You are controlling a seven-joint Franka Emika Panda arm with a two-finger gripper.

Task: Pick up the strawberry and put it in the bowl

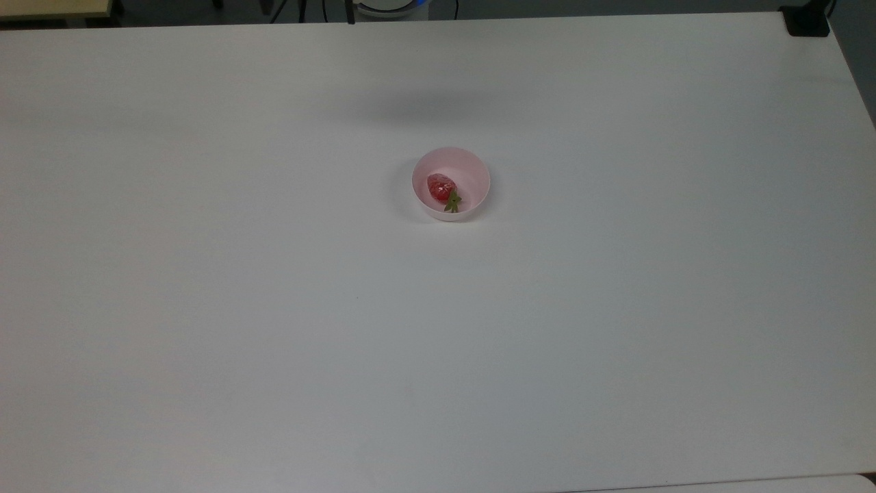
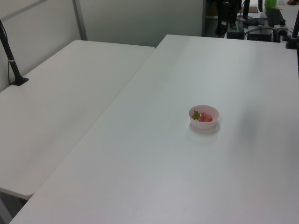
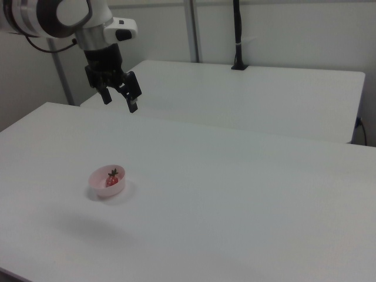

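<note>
Lying inside the bowl at top view's center, strawberry (green cap toward frame bottom); gripper spread, empty, right view's upper left.
</note>
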